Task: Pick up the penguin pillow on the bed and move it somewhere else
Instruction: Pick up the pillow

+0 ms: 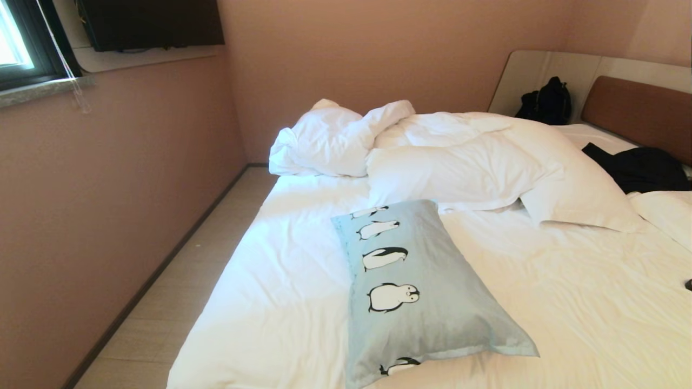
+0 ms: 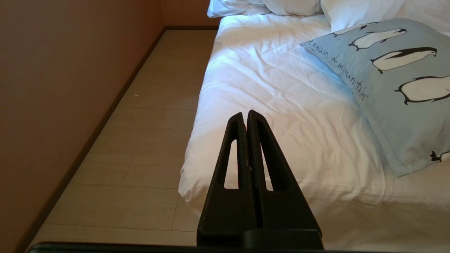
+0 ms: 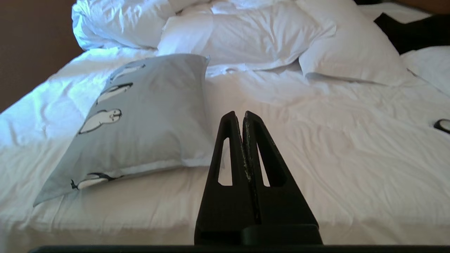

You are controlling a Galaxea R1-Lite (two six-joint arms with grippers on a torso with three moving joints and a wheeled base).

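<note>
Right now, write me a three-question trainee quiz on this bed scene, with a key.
1. True or false: the left pincer is shut and holds nothing.
2. Which way does the penguin pillow lie on the bed? A) flat on the sheet B) propped against the headboard C) under the duvet
3. Fill in: the right pincer holds ____.

Key: 1 true; 2 A; 3 nothing.
</note>
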